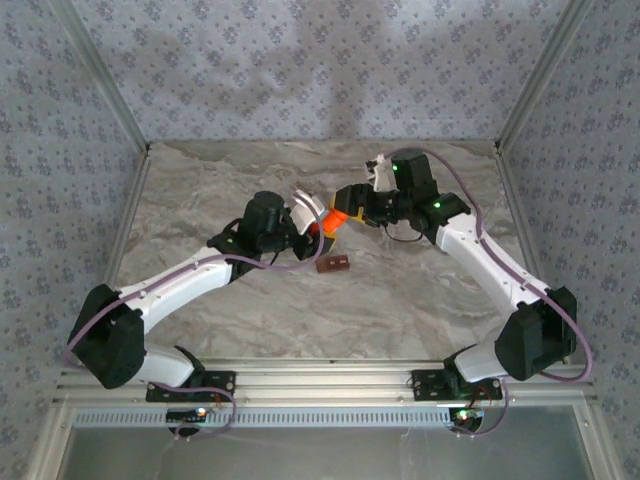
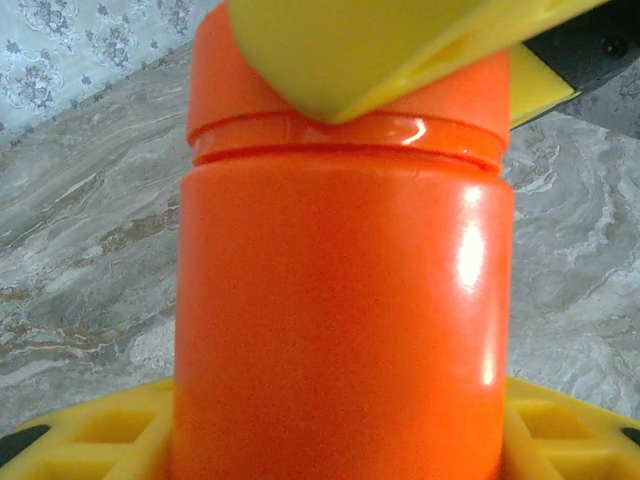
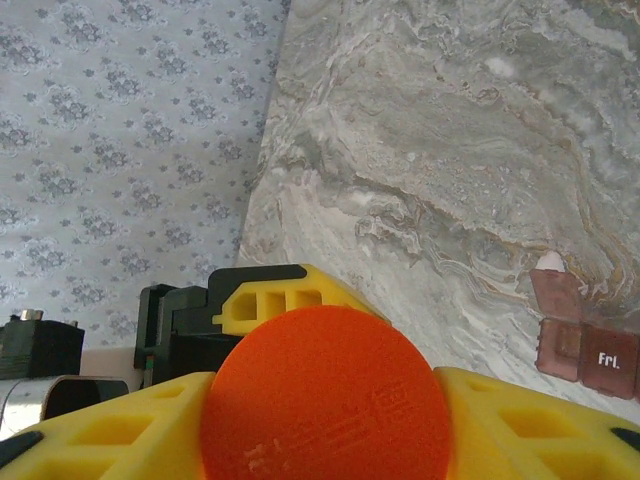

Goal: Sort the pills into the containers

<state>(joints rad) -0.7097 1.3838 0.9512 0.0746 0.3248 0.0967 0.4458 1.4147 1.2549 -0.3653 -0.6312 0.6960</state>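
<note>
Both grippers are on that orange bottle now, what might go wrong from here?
The left gripper holds the orange bottle while the right gripper closes on its cap; a twist might slip the bottle loose. It seems tilted, so once open, its contents could spill beside the reddish-brown organizer.

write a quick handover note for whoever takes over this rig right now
Left gripper: shut on the orange bottle, gripping its body.
Right gripper: closing on the cap, fingers on either side of it.
Pill box: lies flat on the table, just on the near side of the bottle, apart from both grippers.
Done: the bottle is held by the left arm.
Left: the cap is still on. Take it off, get the pills out and sort them into the pill box's cells.
</note>
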